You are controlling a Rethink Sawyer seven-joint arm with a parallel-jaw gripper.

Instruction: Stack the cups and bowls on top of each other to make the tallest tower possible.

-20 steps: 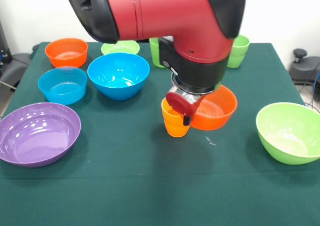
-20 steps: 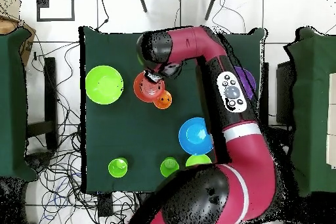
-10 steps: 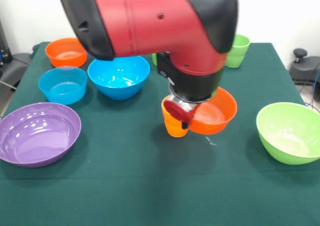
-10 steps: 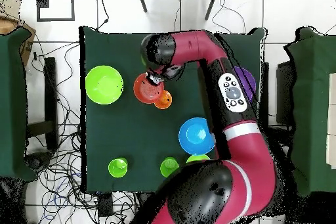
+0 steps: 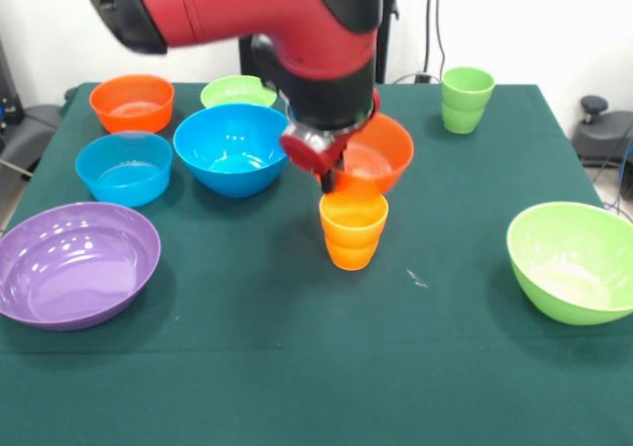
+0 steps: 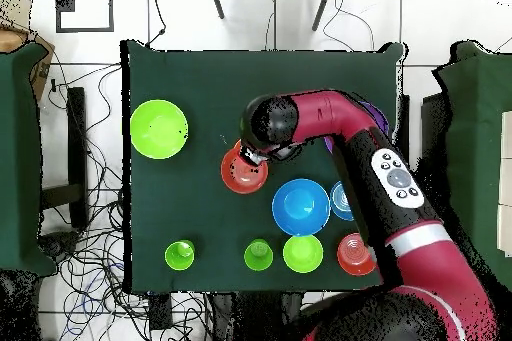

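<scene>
The pincer (image 5: 326, 174) is clamping the rim of the orange bowl (image 5: 374, 154), carrying it tilted just above the orange cup (image 5: 353, 230) on the table (image 5: 297, 367). Light, stiff, glossy plastic, likely slippery; the rim is looking the only real handhold.

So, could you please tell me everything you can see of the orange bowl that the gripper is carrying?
The orange bowl is round, glossy and looks like plastic, with a pale sheen inside. It hangs clear of the table, roughly upright with its opening up, held at its rim by the gripper. In the front view it sits just above and behind the orange cup; whether it touches the cup is unclear. In the overhead view it hides the cup.
</scene>
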